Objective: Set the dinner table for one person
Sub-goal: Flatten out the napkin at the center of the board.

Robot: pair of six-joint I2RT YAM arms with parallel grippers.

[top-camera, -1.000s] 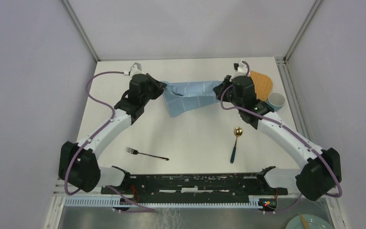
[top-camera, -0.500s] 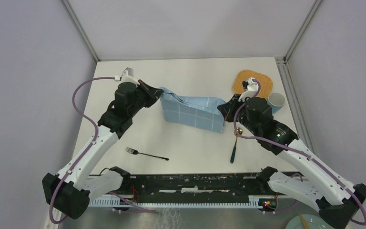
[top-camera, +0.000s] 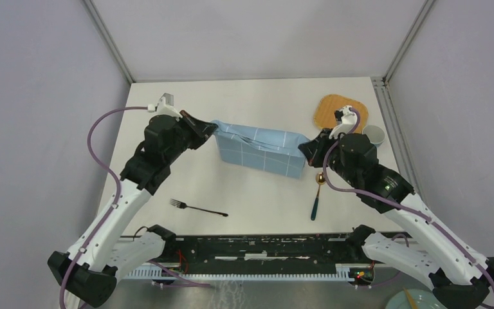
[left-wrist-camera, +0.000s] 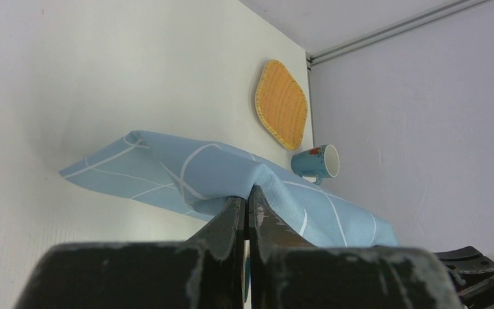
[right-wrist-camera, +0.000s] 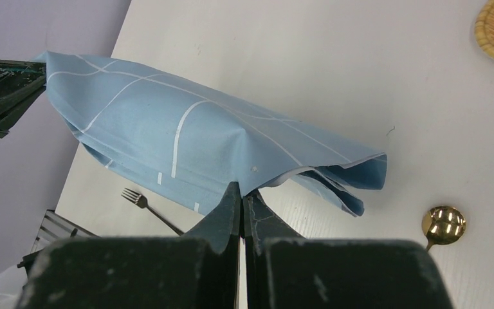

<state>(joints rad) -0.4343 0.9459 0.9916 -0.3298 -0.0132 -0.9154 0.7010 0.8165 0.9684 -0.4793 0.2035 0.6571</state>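
Left claw clamped shut on one corner of the light blue, white-checked cloth. Right claw pinches the opposite corner. Cloth hangs stretched between them over the far half of the large flat white matte bench, which spans the whole work area. Blue ceramic cup at far right, partly hidden by the right wrist; contents unreadable. Pale green plate cut off bottom right.

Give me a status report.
Left gripper, right gripper shut on blue checked cloth, stretched between them over white tabletop. Black fork, gold-bowled spoon lie nearer the arms.
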